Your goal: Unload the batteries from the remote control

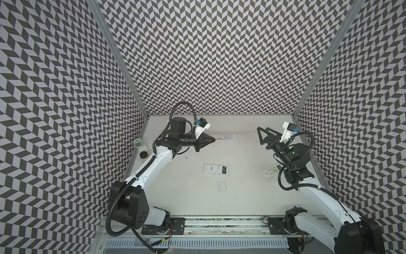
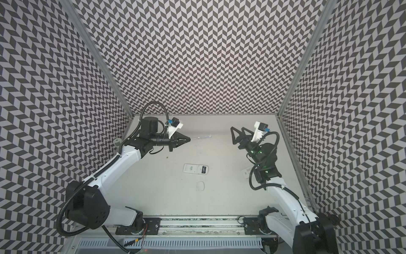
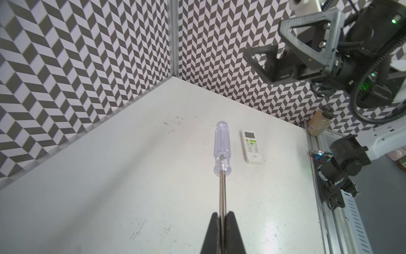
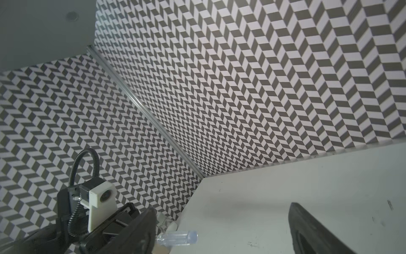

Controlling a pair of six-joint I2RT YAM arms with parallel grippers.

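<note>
your white table (image 1: 241, 198) carries it all: right gripper (image 1: 263, 132) hangs at 2 o'clock, fingers spread wide, gripping nothing; left gripper (image 1: 213, 139) at 11 o'clock is clamped on the screwdriver (image 1: 226, 137) shaft; remote control (image 1: 216, 169) lies face-down at centre, black batteries (image 1: 224, 170) seated in its 3 o'clock end.

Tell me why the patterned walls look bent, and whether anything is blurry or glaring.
In both top views the wide lens fans the patterned walls outward and tilts their metal posts. In the left wrist view a bright glare patch lies on the white table. In the right wrist view the right end effector has soft, unfocused fingers.
</note>
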